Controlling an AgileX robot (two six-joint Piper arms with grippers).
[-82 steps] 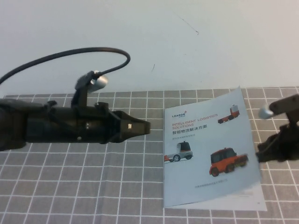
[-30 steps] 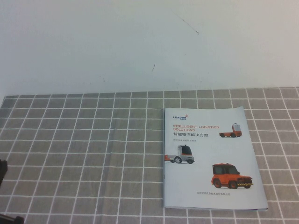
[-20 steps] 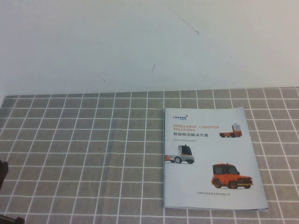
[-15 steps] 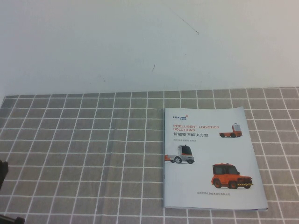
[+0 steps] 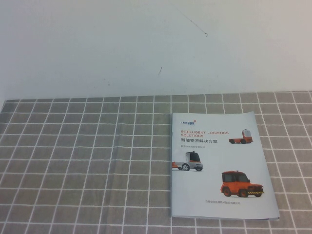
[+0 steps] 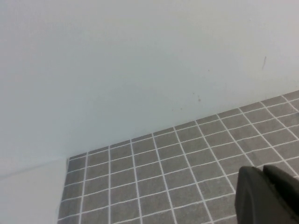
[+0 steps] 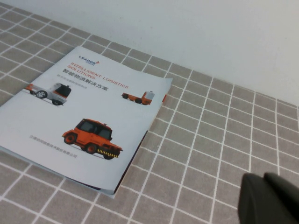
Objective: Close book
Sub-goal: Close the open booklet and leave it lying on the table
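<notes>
Both arms have left the high view since the earlier frame, where they flanked the book, and a dark edge at the near left corner is gone too. Left gripper (image 6: 264, 179) shows only in its wrist view, drawn back far from the white surface behind; jaws read closed, no gap visible. Right gripper (image 7: 265, 184) likewise shows only in its wrist view; jaws closed, holding nothing, pulled back from the book (image 5: 219, 165). Book lies flat on the mat's right half, cover up, long axis running near to far, spine on its left edge. Right arm is the nearer. Judgement: book is closed, nothing left but to stay clear.
</notes>
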